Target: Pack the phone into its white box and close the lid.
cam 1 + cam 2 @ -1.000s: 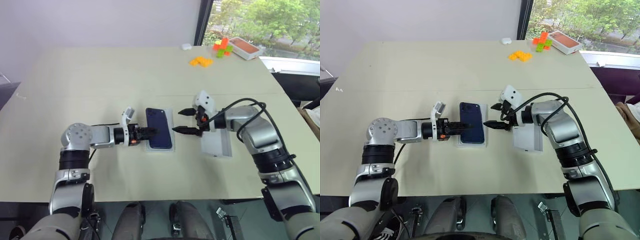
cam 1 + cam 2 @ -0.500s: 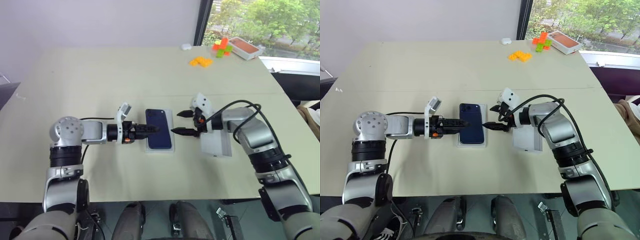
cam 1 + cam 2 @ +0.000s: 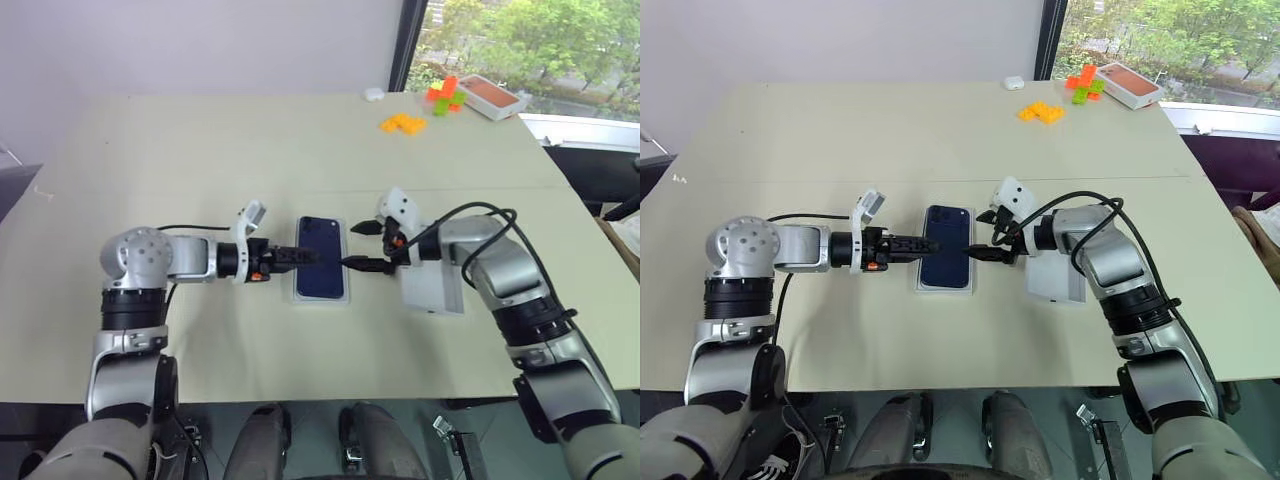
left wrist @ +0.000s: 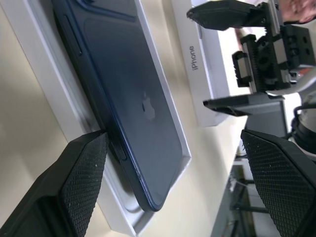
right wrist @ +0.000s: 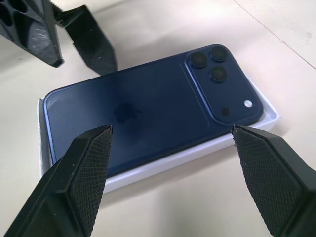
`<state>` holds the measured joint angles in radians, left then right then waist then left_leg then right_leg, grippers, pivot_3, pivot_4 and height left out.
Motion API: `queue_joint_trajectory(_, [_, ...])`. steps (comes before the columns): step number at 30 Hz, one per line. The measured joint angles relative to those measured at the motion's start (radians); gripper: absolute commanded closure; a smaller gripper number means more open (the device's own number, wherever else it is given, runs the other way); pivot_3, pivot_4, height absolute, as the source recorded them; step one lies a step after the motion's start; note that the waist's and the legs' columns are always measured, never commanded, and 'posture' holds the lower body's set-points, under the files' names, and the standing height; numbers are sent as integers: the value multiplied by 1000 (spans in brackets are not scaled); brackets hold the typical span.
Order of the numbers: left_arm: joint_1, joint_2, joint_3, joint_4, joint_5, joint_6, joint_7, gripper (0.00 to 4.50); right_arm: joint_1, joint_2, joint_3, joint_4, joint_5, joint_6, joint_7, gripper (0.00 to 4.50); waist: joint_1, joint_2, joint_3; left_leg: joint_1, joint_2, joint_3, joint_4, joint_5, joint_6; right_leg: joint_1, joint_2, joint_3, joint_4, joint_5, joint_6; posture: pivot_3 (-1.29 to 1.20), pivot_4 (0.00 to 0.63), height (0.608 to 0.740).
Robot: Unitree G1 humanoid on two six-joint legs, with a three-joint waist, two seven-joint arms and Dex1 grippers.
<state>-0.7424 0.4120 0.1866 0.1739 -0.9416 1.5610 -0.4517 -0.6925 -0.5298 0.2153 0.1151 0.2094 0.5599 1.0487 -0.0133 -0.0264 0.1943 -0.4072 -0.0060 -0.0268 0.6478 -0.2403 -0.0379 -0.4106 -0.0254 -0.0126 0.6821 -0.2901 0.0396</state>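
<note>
The dark blue phone lies back-up inside the white box at the table's middle, its camera bump at the far end. My left gripper reaches in from the left, open, with its fingertips at the phone's left long edge and nothing held. In the left wrist view the phone lies between the spread fingers. My right gripper stands open at the phone's right edge, holding nothing. The white lid lies flat on the table to the right of the box, partly under my right wrist.
Orange and green blocks and an orange-topped box lie at the far right corner, with a small white object near them. The tan table stretches wide to the left and far side.
My left gripper's jaws have spread wider and its wrist has rolled a little. The phone stays in the box and the right gripper keeps still.
</note>
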Motion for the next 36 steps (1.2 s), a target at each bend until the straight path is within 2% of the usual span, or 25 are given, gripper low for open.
queue_joint_trajectory(7, [42, 58, -13, -110, 1, 35, -39, 20, -4, 2, 5, 12, -1, -4, -1, 428, -1, 0, 0, 0, 0, 0, -1, 0, 0, -1, 0, 0, 0, 0, 0, 0, 150, 740])
queue_joint_trajectory(13, [43, 100, 35, -139, 1, 39, -44, 20, -19, 15, 7, 20, 0, -5, -2, 428, -1, 0, 0, 0, 0, 0, 0, 0, 0, -1, 0, 0, 0, 0, 0, 0, 150, 740])
queue_joint_trajectory(27, [98, 102, 46, -238, 25, -136, -70, 20, -30, 43, 5, 51, 0, -9, -38, 428, 0, 1, 0, -1, 0, 0, -1, 0, 0, -1, 0, 0, 0, 0, 0, 0, 150, 740])
queue_joint_trajectory(32, [211, 215, -17, -372, 144, -410, -182, 20, -52, 37, -54, 58, 0, 16, -117, 428, 0, 1, 1, -1, 0, 1, -2, 0, 0, -2, 0, 1, 0, 0, -1, 0, 150, 740])
queue_joint_trajectory(36, [242, 228, -52, -355, 233, -601, -259, 20, -93, 75, -114, -5, 33, 161, -211, 428, 3, 2, 1, -1, 0, 0, -2, 0, 0, -2, -1, 1, -1, 0, -1, 0, 150, 740])
